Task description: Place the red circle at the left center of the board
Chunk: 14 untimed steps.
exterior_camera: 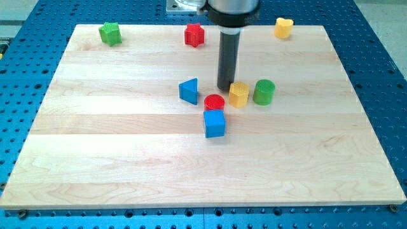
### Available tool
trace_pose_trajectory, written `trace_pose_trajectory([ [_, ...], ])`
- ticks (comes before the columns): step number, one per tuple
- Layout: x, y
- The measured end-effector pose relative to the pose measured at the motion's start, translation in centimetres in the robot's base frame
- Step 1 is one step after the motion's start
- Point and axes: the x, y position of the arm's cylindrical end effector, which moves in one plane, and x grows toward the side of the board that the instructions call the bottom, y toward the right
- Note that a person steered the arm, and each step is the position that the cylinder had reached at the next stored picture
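While the blue cube (215,123) lies nearest, touching it just behind sits the red circle (214,102). My tip (225,88) stands just behind that circle, beside the yellow block (238,94); it carries no pincer.

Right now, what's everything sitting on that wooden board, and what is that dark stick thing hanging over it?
green star block: one, green, top left corner of the board
red star block: one, red, top edge, just left of the rod
yellow heart block: one, yellow, top edge, toward the view's right
blue triangle block: one, blue, near the middle
red circle: one, red, middle, just above the blue cube
blue cube: one, blue, middle
yellow hexagon block: one, yellow, right of the red circle
green cylinder: one, green, right of the yellow hexagon block
wooden board: one, pale wood, on a blue perforated table
my tip: one, dark rod end, just above and right of the red circle, beside the yellow hexagon block
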Motion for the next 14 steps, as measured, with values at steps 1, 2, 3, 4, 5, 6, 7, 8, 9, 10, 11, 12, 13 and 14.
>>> trace_pose_trajectory([
  [1,3.9,-1.9],
  [2,6.5,-2.6],
  [3,7.3,-5.9],
  [4,7.2,-7.7],
  [5,7.2,-6.9],
  [6,10.4,-9.3],
  [7,11.1,-14.2],
  [8,14.5,-13.8],
  [9,15.3,-18.8],
  [10,10.7,-20.1],
  [11,7.7,-20.5],
  [12,5.8,-20.4],
  [13,4.0,-17.3],
  [14,2.9,-23.2],
])
